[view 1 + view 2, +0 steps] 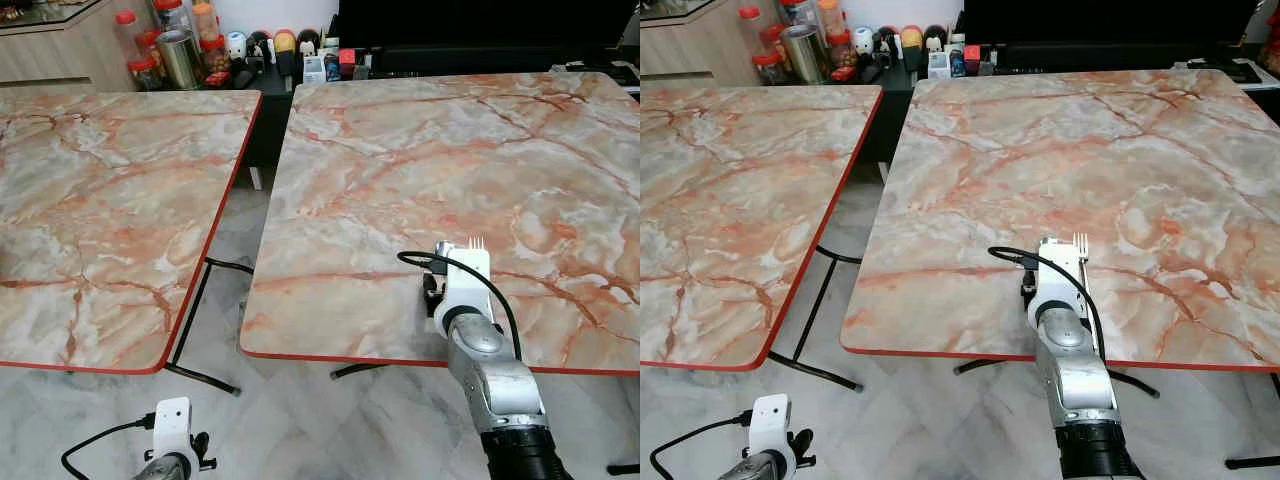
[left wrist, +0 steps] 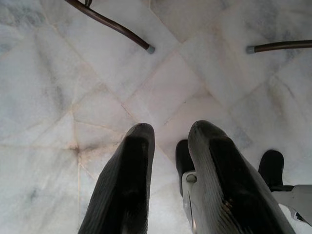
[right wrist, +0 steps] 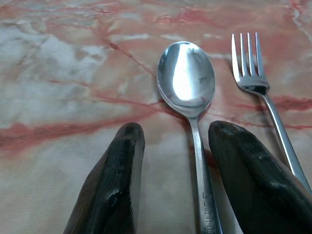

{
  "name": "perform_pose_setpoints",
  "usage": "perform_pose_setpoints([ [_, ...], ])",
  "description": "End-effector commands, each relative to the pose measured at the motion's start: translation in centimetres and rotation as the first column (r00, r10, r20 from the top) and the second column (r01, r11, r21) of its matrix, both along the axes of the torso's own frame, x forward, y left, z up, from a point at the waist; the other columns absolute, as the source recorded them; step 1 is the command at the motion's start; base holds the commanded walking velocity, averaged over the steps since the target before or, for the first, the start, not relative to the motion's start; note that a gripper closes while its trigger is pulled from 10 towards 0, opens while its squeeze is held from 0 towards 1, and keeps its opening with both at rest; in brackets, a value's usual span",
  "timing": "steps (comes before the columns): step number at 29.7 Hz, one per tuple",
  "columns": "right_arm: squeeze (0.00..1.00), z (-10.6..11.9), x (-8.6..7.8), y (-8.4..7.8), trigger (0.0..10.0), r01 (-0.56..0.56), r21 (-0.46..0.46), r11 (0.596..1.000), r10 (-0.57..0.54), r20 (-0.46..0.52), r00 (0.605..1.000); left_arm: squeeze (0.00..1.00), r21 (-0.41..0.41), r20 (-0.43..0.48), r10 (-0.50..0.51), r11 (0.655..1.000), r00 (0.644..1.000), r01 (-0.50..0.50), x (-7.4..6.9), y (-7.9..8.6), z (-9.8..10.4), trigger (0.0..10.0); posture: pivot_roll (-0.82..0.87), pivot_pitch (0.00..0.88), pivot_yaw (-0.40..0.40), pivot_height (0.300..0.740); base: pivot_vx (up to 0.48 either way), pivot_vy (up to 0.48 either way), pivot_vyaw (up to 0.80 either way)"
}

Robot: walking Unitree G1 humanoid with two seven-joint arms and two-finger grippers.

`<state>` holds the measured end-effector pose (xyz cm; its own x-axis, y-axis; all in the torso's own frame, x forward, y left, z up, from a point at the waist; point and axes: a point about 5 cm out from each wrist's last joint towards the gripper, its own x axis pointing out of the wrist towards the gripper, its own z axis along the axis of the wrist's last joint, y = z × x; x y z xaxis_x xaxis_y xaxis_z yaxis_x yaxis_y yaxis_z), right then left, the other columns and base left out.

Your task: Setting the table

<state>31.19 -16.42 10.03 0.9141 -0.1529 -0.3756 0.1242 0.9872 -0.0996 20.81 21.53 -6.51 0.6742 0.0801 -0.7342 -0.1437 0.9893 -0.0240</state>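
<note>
1. Right end effector [image 3: 175, 170]: released, its two black fingers [image 3: 114, 185] spread on either side of the spoon handle without gripping it, low over the near edge of the right-hand counter [image 1: 480, 150].
2. Spoon [image 3: 187, 80]: lies flat on the marble counter, bowl pointing away from the wrist, handle running back between the fingers.
3. Fork [image 3: 251, 68]: lies just beside the spoon, parallel to it and apart from it; its tines show past the wrist in the head view [image 1: 477, 241].
4. Left end effector [image 2: 170, 185]: hangs idle above the tiled floor [image 2: 58, 87], fingers parted and grasping nothing.
5. Step in hand, judged: the cutlery is laid down and let go. The next move calls for a straight retreat of the right arm, clear of the spoon handle, so neither piece is dragged askew.
</note>
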Motion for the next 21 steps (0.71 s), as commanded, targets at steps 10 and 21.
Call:
perform_pose_setpoints([
  [10,0.0,-0.15,-0.27,-0.1,10.0,0.024,-0.002,1.0,-0.024,-0.007,1.0,0.0,0.016,-0.048,-0.026,1.0,0.998,0.027,-1.03,0.58,-0.49,10.0,-0.08,0.081,0.086,0.74,0.0,0.0,0.0],
  [21,0.0,-0.65,-0.39,-0.37,10.0,0.045,-0.011,0.999,-0.046,-0.033,0.998,0.0,0.013,-0.053,-0.032,0.999,0.998,0.033,-1.12,0.52,-0.55,10.0,-0.08,0.075,0.085,0.74,0.0,0.0,0.0],
])
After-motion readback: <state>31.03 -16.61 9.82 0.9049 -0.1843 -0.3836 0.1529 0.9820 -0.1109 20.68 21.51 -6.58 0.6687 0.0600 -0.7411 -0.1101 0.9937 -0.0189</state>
